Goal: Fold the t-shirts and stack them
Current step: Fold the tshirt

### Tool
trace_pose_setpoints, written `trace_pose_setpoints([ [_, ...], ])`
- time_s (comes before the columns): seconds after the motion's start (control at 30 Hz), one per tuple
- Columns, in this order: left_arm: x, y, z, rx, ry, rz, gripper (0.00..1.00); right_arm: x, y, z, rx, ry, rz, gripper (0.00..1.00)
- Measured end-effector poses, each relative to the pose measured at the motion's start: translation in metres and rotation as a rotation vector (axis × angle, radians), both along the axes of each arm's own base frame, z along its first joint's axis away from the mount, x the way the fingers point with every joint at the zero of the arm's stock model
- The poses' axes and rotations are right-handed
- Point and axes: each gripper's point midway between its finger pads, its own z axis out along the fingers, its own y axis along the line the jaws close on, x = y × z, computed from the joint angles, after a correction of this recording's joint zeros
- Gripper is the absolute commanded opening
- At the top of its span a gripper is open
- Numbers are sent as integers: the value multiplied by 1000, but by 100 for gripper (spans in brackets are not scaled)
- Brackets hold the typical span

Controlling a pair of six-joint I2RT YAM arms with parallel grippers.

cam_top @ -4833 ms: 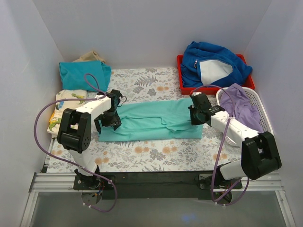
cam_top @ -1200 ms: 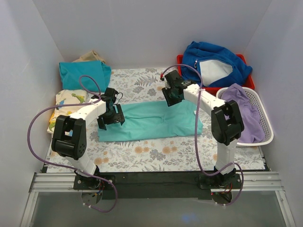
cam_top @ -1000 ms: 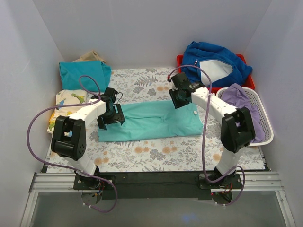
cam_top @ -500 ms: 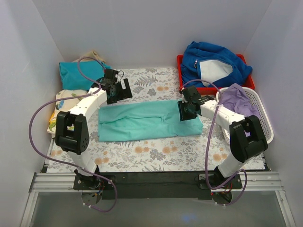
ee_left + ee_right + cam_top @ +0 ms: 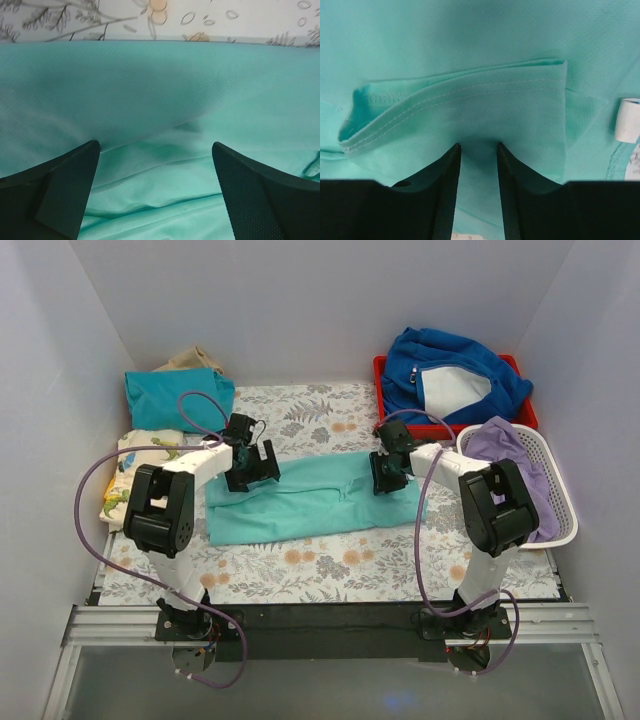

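Half a second back our left tool (image 5: 252, 472) hung out toward the teal tee (image 5: 170, 398). Now it sits low over the far-left edge of the mint tee (image 5: 300, 505), and our right tool (image 5: 384, 478) has shifted a little along the far-right edge.

Nearest us, the mint tee lies as a long band across the middle of the table (image 5: 330, 565), its near edge flat. At its far edge the left tool is spread wide with nothing in it, and the wrist view shows cloth between the fingers and the table print just beyond. The right tool is part open. Its fingers (image 5: 445, 190) seem to straddle a ridge of mint cloth just short of a stitched flap.

We judge that the step in hand is taking both far corners for the next fold. To do it well, the left tool should settle until its fingers straddle the edge, then close on every layer. Both tools should then rise together, keep the cloth lightly taut between them, and lay edge onto edge.

Further left lies the dino tee (image 5: 140, 465), with the teal tee behind it. At the far right, the jacket (image 5: 450, 365) fills a tray (image 5: 381, 400).
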Motion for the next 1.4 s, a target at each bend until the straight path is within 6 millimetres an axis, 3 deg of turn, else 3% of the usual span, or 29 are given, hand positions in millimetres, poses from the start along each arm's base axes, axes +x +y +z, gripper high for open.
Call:
trace_pose_setpoints([
  [0.23, -33, 1, -2, -5, 39, 17, 94, 35, 37, 2, 74, 6, 78, 39],
  [0.43, -88, -12, -3, -35, 112, 5, 95, 74, 86, 5, 128, -8, 195, 39],
  [0.73, -135, -42, 5, -96, 199, -6, 95, 141, 146, 8, 217, -69, 318, 46],
  [0.9, -161, -74, 11, -164, 247, -94, 95, 159, 174, 12, 323, -96, 386, 50],
  [1.03, -184, -105, 15, -202, 292, -197, 95, 162, 179, 14, 401, -100, 410, 52],
  [1.17, -188, -127, 29, -218, 280, -265, 95, 169, 177, 19, 483, -109, 416, 53],
  [1.3, -164, -131, 57, -185, 194, -248, 97, 177, 159, 30, 501, -128, 394, 54],
  [1.4, -133, -128, 90, -129, 63, -211, 98, 172, 137, 53, 496, -148, 379, 54],
])
